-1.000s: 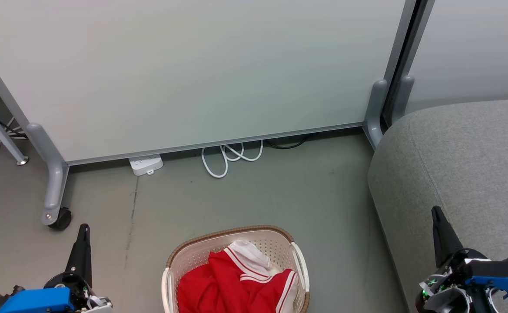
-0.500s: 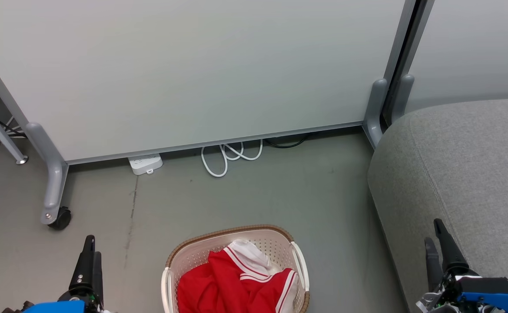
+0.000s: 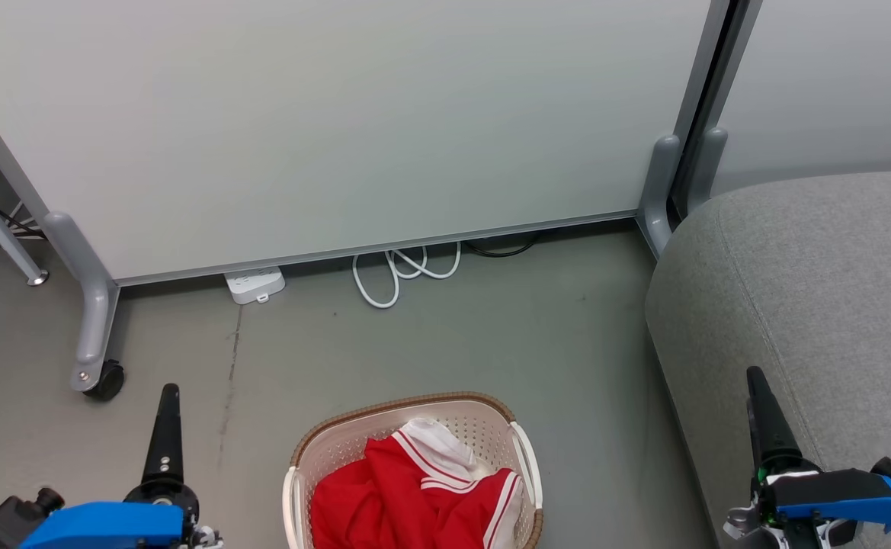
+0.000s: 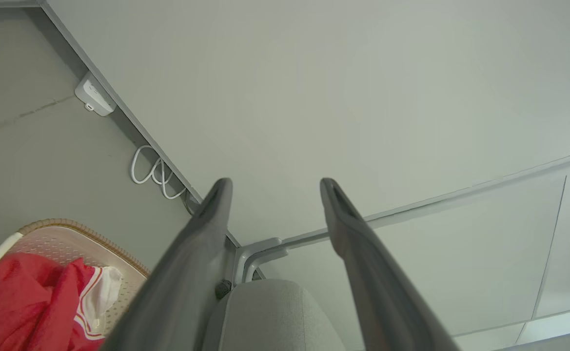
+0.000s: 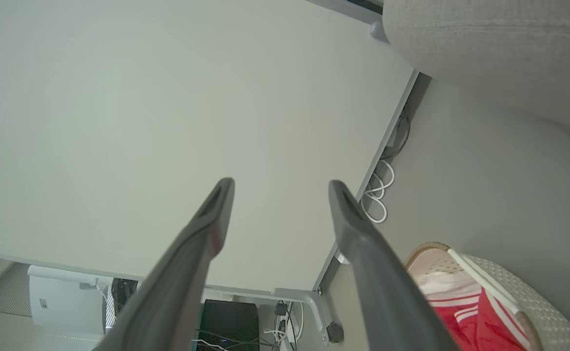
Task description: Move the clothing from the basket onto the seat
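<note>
The left gripper [image 4: 272,187] and the right gripper [image 5: 277,187] each stand with their two long dark fingers spread wide and nothing between them. The bright red, white-striped clothing [image 3: 407,496] lies crumpled inside the oval cream-white perforated plastic basket [image 3: 415,402], which has a brown woven-look rim. The basket sits on the grey floor [image 3: 491,335] between the two claws, while the large grey fabric-upholstered seat [image 3: 811,290] spreads beneath and beyond the right claw, well apart from the left.

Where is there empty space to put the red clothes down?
The grey seat top is bare, from its rounded edge beside the panel leg rightward. The floor between the basket and the white cable is bare too. The basket itself is crowded with the clothing.
</note>
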